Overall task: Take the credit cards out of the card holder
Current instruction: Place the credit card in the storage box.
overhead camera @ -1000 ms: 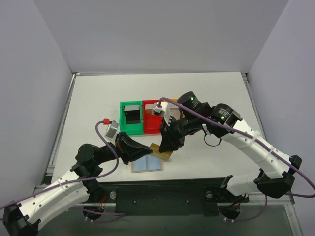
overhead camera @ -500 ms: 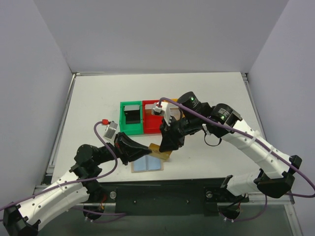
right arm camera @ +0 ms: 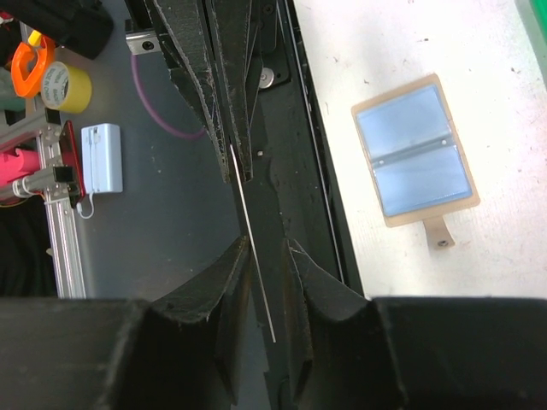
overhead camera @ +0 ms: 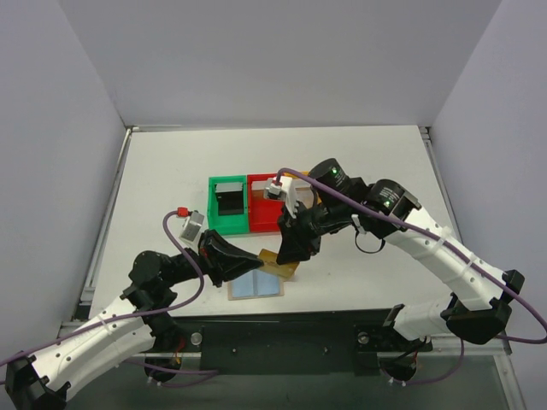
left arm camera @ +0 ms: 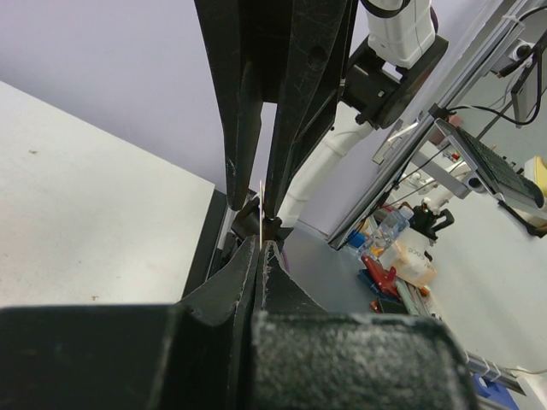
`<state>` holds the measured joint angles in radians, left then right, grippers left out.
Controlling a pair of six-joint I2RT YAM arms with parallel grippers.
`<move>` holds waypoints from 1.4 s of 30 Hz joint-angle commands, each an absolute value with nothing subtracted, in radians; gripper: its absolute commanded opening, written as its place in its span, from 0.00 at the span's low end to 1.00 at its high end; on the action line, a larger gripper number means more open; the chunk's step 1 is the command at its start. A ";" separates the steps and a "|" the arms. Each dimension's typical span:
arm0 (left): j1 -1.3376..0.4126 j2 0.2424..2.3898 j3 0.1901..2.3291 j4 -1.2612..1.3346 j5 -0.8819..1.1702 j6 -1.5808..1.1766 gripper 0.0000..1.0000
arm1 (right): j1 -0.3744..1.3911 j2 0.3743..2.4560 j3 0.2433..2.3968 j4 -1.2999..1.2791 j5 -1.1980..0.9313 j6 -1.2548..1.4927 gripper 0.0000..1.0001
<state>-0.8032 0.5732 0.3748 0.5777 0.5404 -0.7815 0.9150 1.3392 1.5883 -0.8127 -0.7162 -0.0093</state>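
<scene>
Top view: I see no change from the earlier frames. Both arms keep the same pose and the card holder lies in the same spot, open and flat on the white table, near its front edge and just in front of my two grippers. It is a tan bifold with two smooth light-blue panels. My left gripper and my right gripper meet tip to tip above it, with a thin tan card between them. Behind them stand a green bin and a red bin, both glossy plastic boxes.

Left wrist: here the card shows only as a pale hairline, seen edge-on. My left fingers are matte black, rough-textured wedges, and they are pressed fully together on its lower end. The right gripper's black fingers come down from above, one on each side of the card. The holder is out of this view.

Right wrist: only this view shows the holder whole, with its stitched tan border, a centre fold and a small snap tab on one edge. The card runs between my right fingers as a thin line. They stand slightly apart with a narrow gap, and I cannot tell whether either pad touches it. Beyond the table edge is a yellow tape roll.
</scene>
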 commanded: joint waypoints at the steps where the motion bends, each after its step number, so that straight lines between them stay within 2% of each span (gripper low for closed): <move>1: -0.801 0.577 0.408 0.611 0.572 -0.776 0.00 | 0.897 1.345 1.626 -0.808 -0.765 -0.022 0.19; 9: -0.801 0.578 0.405 0.618 0.578 -0.779 0.00 | 0.871 1.336 1.608 -0.778 -0.834 0.000 0.21; 15: -0.799 0.577 0.405 0.624 0.569 -0.779 0.00 | 0.876 1.341 1.589 -0.778 -0.854 0.000 0.16; 26: -0.799 0.571 0.405 0.638 0.561 -0.787 0.00 | 0.877 1.344 1.568 -0.782 -0.850 0.000 0.18; 30: -0.801 0.572 0.407 0.638 0.566 -0.787 0.00 | 0.876 1.344 1.560 -0.779 -0.853 0.000 0.11; 32: -0.801 0.572 0.403 0.638 0.566 -0.788 0.00 | 0.877 1.348 1.563 -0.779 -0.864 0.000 0.01; 36: -0.799 0.571 0.400 0.628 0.551 -0.788 0.00 | 0.879 1.345 1.565 -0.781 -0.893 -0.009 0.00; 38: -0.799 0.563 0.406 0.583 0.520 -0.784 0.14 | 0.880 1.342 1.566 -0.782 -0.873 -0.026 0.00; 39: -0.801 0.554 0.411 0.543 0.503 -0.778 0.28 | 0.877 1.341 1.569 -0.782 -0.864 -0.035 0.00; 40: -0.799 0.539 0.413 0.517 0.496 -0.773 0.34 | 0.870 1.341 1.578 -0.784 -0.850 -0.038 0.00; 41: -0.801 0.529 0.423 0.461 0.468 -0.764 0.72 | 0.862 1.348 1.585 -0.790 -0.851 -0.052 0.00; 42: -0.801 0.508 0.432 0.412 0.450 -0.759 0.80 | 0.844 1.356 1.603 -0.795 -0.847 -0.061 0.00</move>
